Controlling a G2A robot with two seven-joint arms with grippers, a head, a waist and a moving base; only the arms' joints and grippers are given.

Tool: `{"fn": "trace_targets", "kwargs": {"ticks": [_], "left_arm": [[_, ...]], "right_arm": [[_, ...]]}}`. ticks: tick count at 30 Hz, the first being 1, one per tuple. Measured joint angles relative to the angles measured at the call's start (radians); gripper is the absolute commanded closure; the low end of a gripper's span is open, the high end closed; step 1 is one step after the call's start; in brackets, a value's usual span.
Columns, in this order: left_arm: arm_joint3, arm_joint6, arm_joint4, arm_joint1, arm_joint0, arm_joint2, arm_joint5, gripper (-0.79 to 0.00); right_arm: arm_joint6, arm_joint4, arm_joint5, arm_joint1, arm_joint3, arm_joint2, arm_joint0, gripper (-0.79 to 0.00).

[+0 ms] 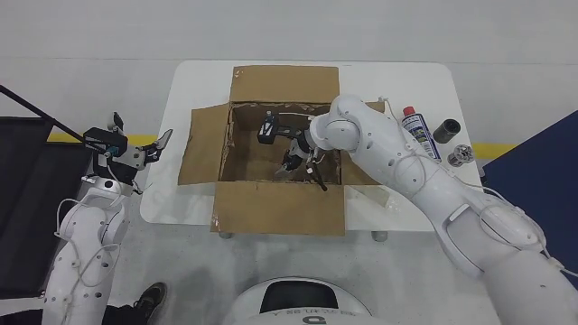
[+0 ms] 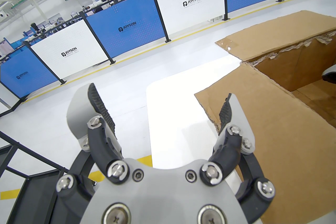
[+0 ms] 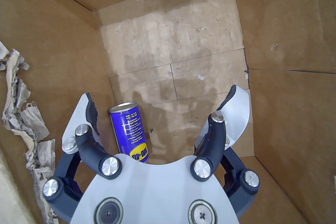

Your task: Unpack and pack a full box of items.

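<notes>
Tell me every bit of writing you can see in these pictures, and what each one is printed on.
Blue can in the box: large dark blue brand lettering on a yellow patch, partly hidden by the right gripper; the small white lines are too small to read.
Spray can on the table: label print too small to read.
White panels and blue panels: one brand logo and word, repeated; brand names are not quoted.

Can (image 3: 128, 131) in box (image 1: 280, 208) on table (image 1: 199, 90); second can (image 1: 417, 131) right of box
</notes>
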Motion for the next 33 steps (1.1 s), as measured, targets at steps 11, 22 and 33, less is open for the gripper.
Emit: {"fn": "trace_targets", "kwargs": {"ticks": [11,22,33], "left_arm": [[0.0,0.0,0.0,0.0,0.0,0.0,0.0,-0.785],[0.0,0.0,0.0,0.0,0.0,0.0,0.0,-0.785],[0.0,0.0,0.0,0.0,0.0,0.0,0.0,-0.785]], "right_arm": [[0.014,0.013,-0.056,0.002,-0.009,-0.004,-0.007,-0.785],[0.205,0.036,-0.038,-0.001,-0.051,-0.03,0.024,-0.785],[0.288,0.039,0.038,-0.072,0.055,-0.119,0.06,-0.785]]}}
